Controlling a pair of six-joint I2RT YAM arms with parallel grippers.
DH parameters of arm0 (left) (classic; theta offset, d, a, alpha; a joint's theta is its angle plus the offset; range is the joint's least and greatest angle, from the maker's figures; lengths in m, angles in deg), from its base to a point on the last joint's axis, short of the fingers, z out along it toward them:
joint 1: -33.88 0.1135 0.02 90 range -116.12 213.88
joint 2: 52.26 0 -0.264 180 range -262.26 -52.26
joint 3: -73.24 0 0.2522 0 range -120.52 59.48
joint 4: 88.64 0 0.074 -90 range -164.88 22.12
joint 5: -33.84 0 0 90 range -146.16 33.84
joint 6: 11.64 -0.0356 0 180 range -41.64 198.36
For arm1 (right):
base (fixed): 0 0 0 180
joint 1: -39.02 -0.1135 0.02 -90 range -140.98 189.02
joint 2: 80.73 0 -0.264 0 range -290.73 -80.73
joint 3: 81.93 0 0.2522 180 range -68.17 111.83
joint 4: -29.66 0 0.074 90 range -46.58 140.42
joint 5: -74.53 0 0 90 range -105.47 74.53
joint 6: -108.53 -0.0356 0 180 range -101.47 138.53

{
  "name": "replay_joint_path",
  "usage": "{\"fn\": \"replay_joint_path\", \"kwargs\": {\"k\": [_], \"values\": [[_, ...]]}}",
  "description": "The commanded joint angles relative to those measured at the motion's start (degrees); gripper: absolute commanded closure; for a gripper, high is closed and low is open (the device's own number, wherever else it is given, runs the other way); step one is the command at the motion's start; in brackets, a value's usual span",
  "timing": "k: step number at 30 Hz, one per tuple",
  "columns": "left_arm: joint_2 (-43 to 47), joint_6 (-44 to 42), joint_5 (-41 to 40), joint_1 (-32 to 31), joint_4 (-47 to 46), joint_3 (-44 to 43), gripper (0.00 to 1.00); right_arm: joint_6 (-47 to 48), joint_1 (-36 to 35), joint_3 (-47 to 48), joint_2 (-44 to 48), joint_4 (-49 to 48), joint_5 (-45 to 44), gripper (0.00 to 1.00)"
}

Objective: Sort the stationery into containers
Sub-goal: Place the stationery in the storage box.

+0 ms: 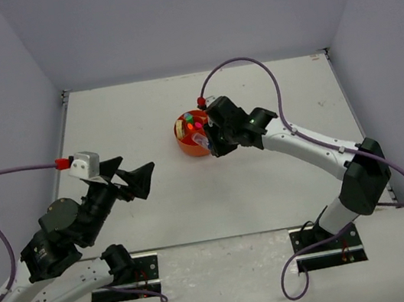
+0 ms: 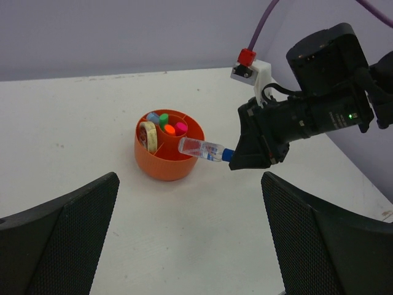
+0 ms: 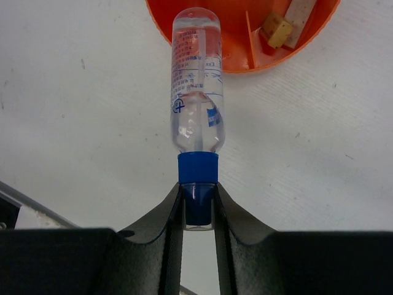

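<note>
The round orange organizer [image 1: 187,142] [image 2: 167,163] stands mid-table. Markers with pink [image 2: 181,128], orange [image 2: 170,129] and green [image 2: 164,117] caps stand upright in it, and a tan roll of tape leans in a ring compartment. A tan block [image 3: 276,29] lies in another compartment of the organizer [image 3: 236,58]. My right gripper [image 1: 211,138] [image 2: 236,158] [image 3: 199,196] is shut on the blue cap of a small clear bottle [image 2: 201,147] [image 3: 196,86]. The bottle is held level, its far end over the organizer's rim. My left gripper [image 1: 132,174] [image 2: 189,184] hangs open and empty, well to the organizer's left.
The white table [image 1: 269,85] is bounded by grey walls at the back and sides. The right arm [image 1: 318,151] stretches across the table's right half. Both arm bases sit at the near edge.
</note>
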Motion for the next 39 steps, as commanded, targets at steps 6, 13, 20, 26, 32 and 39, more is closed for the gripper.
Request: {"fn": "replay_joint_path", "kwargs": {"k": [6, 13, 20, 26, 32, 39], "values": [[1.0, -0.7, 1.2, 0.0, -1.5, 3.0, 0.00, 2.7, 1.3, 6.9, -4.1, 2.7, -0.3, 1.00], [1.1, -0.8, 1.0, 0.1, -1.8, 4.0, 0.00, 3.5, 1.4, 8.1, -5.7, 4.3, -1.0, 1.00], [0.3, -1.3, 0.8, 0.1, -2.2, 4.3, 0.00, 4.4, 1.7, 10.4, -8.5, 6.4, -0.9, 0.96], [1.0, -1.4, 0.4, 0.0, -2.3, 4.4, 0.00, 4.7, 1.8, 12.6, -10.4, 7.2, -1.4, 0.80], [1.8, -1.7, 0.2, 0.1, -2.1, 4.6, 0.00, 4.7, 2.1, 15.3, -11.7, 8.0, -1.9, 0.65], [1.8, -1.6, 0.4, 0.1, -2.2, 4.9, 0.00, 5.0, 2.5, 18.3, -13.1, 9.0, -2.7, 0.55]]}}
